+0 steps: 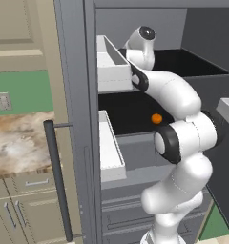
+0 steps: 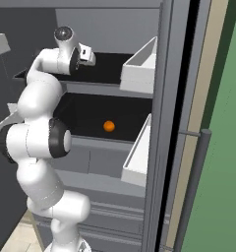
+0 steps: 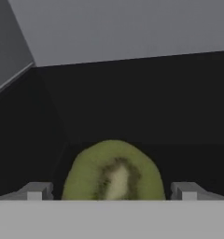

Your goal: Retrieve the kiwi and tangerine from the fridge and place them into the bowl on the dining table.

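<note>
The slate-grey fridge point(image 1: 78, 95) stands open, and my arm reaches into its upper dark shelf. A halved kiwi point(image 3: 115, 170), green with a pale core, lies just ahead of my gripper point(image 3: 113, 192). The gripper is open, one fingertip point(image 3: 37, 191) on each side of the kiwi and neither touching it. The tangerine point(image 1: 156, 118), a small orange ball, sits alone on the shelf below point(image 2: 108, 126). My hand point(image 2: 84, 54) is toward the back of the upper shelf. The bowl and the dining table are out of view.
White door bins point(image 1: 109, 62) point(image 1: 109, 147) hang on the open left door, close to my arm, and more bins point(image 2: 138, 66) point(image 2: 137, 157) hang on the right door. Long dark bar handles point(image 1: 57, 181) point(image 2: 191, 187) stick out. A marbled counter point(image 1: 16, 143) lies left.
</note>
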